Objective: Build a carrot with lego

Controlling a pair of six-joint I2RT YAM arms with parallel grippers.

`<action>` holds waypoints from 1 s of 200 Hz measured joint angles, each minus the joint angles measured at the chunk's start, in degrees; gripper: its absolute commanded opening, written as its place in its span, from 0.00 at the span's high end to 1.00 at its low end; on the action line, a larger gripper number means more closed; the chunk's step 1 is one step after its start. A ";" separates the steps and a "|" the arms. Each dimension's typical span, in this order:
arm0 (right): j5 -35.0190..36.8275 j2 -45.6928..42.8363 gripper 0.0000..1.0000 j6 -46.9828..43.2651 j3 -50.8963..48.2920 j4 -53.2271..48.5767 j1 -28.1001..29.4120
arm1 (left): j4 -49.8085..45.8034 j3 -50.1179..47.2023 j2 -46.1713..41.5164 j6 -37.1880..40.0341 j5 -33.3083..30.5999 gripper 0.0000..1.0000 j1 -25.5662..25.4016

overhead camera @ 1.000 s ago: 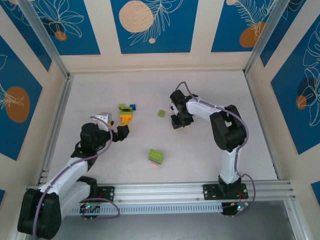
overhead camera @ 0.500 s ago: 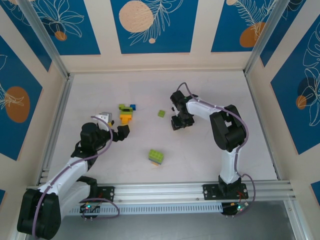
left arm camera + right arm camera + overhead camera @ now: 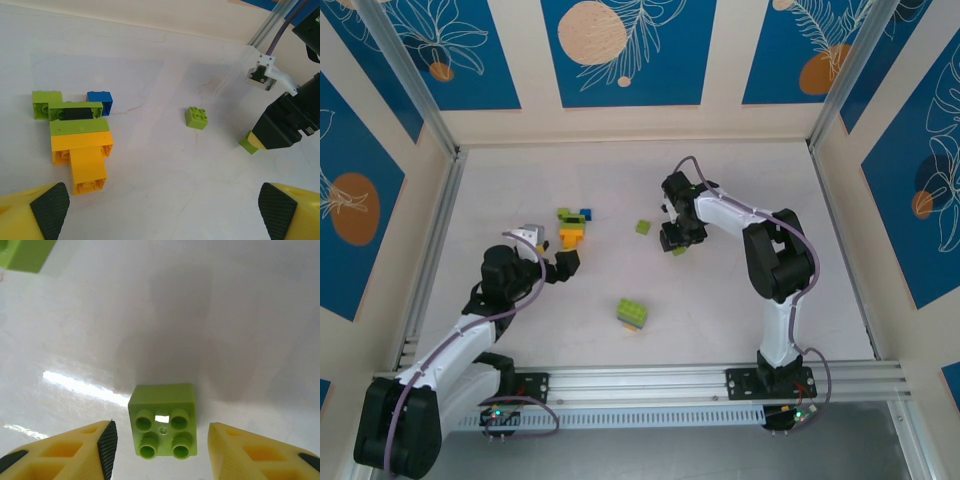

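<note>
**While the right claw straddles a lime brick, the carrot lies half built**

Since the right claw [image 3: 159, 442] stands spread on either side of a lime 2x2 brick [image 3: 162, 427], with a gap showing at both pads [image 3: 107, 446], it pinches nothing. I judge the step in hand to be the pick of this brick. In the top view the brick rests on the counter [image 3: 740, 300], just off centre toward 3 o'clock.

The part-built carrot [image 3: 80, 137] lies toward 9 o'clock. It has orange bricks [image 3: 82, 155] at the near end, then lime bricks [image 3: 75, 125] and one blue brick [image 3: 99, 101]. The left claw [image 3: 162, 212] hovers at its 6 o'clock, spread wide and holding nothing.

Next move, by my judgement: close squarely on the brick's flat side walls, lift, and carry it toward 9 o'clock.

Materials: glossy hard plastic, round studs, crisp-edged blocks. The counter is smooth, white and prone to glare. A loose lime brick [image 3: 196, 117] and a lime-over-orange stack [image 3: 631, 314] lie apart from the rest.
</note>
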 measured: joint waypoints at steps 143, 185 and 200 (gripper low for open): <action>-1.40 2.25 0.50 -0.85 1.49 -0.59 -0.31 | 0.00 0.00 0.00 1.05 0.00 0.00 -0.50; -1.62 3.78 0.52 -1.11 1.51 -0.66 -0.31 | 0.00 0.09 0.00 1.09 0.00 0.00 -0.76; -1.62 3.96 0.55 -1.38 1.51 -0.74 -0.31 | 0.00 0.09 0.00 1.09 0.00 0.00 -0.85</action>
